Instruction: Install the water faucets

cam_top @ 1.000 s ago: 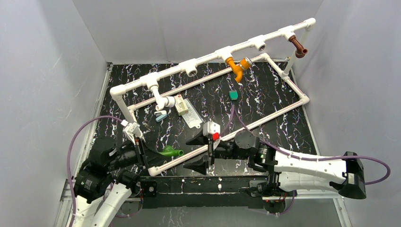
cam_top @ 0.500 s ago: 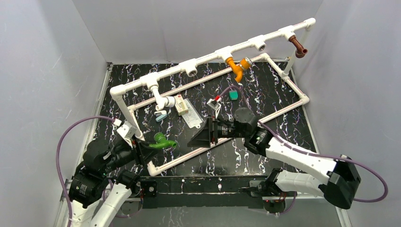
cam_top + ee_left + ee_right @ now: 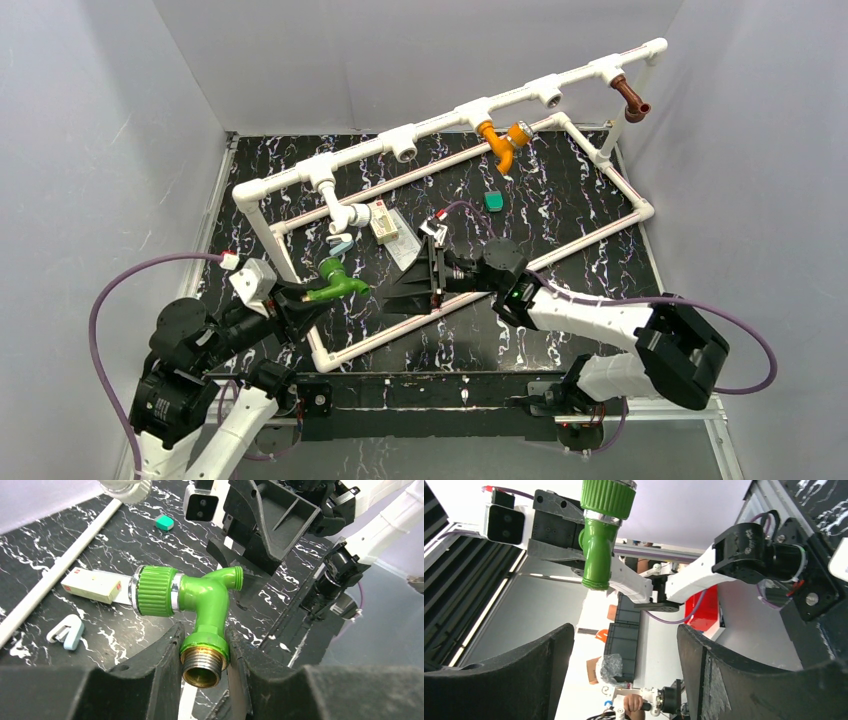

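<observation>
left gripper (image 3: 205,636) clamps the green faucet (image 3: 206,596) by its threaded brass end, above the marbled table (image 3: 560,212), near the white pipe frame (image 3: 440,120). right gripper (image 3: 413,280) is spread wide, empty, just beside the spout.

You have only a narrow gap between the right gripper (image 3: 398,292) and the green faucet (image 3: 338,285). On the far side the raised white pipe (image 3: 440,120) bars the way, with a box (image 3: 383,222) and a clip (image 3: 341,245) lying near it. Bare mat (image 3: 565,205) lies right of the teal piece (image 3: 493,201).
</observation>
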Action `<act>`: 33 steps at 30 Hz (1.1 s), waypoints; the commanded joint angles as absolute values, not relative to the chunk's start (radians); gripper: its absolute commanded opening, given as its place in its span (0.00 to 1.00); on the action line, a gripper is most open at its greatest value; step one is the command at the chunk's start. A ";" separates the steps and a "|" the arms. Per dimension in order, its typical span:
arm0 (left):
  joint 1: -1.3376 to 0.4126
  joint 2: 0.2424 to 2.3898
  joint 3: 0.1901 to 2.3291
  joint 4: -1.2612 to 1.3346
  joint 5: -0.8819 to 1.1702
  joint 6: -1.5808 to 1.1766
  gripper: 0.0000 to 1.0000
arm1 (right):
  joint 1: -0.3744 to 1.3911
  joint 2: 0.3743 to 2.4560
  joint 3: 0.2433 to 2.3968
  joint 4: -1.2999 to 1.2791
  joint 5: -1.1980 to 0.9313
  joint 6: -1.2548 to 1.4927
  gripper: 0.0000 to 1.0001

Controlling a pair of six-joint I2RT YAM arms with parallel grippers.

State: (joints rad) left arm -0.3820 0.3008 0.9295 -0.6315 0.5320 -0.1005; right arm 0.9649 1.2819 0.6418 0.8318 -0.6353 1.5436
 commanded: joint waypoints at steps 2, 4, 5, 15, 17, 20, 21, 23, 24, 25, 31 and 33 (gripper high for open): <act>-0.392 0.325 0.913 -0.562 0.541 0.043 0.00 | 0.997 1.329 0.700 1.008 -0.582 1.670 0.81; -0.392 0.321 0.900 -0.557 0.552 0.079 0.00 | 1.004 1.340 0.704 0.996 -0.562 1.677 0.80; -0.393 0.319 0.894 -0.555 0.563 0.090 0.00 | 1.005 1.347 0.703 1.000 -0.553 1.685 0.79; -0.405 0.320 0.860 -0.552 0.703 0.175 0.00 | 1.012 1.399 0.782 0.980 -0.525 1.653 0.71; -0.408 0.321 0.857 -0.551 0.718 0.180 0.00 | 1.016 1.413 0.797 0.980 -0.524 1.648 0.68; -0.410 0.317 0.852 -0.551 0.717 0.187 0.00 | 1.033 1.435 0.806 1.004 -0.526 1.649 0.60; -0.410 0.315 0.850 -0.551 0.717 0.189 0.00 | 1.039 1.440 0.808 1.009 -0.528 1.649 0.58; -0.410 0.315 0.847 -0.551 0.712 0.190 0.00 | 1.051 1.450 0.808 1.020 -0.525 1.649 0.54; -0.410 0.314 0.845 -0.551 0.711 0.191 0.00 | 1.055 1.453 0.807 1.023 -0.525 1.649 0.53; -0.410 0.313 0.843 -0.549 0.711 0.192 0.00 | 1.058 1.457 0.806 1.031 -0.525 1.649 0.52; -0.411 0.307 0.839 -0.548 0.703 0.192 0.00 | 1.069 1.463 0.799 1.067 -0.519 1.655 0.39; -0.411 0.307 0.837 -0.547 0.703 0.192 0.00 | 1.068 1.465 0.799 1.073 -0.519 1.655 0.35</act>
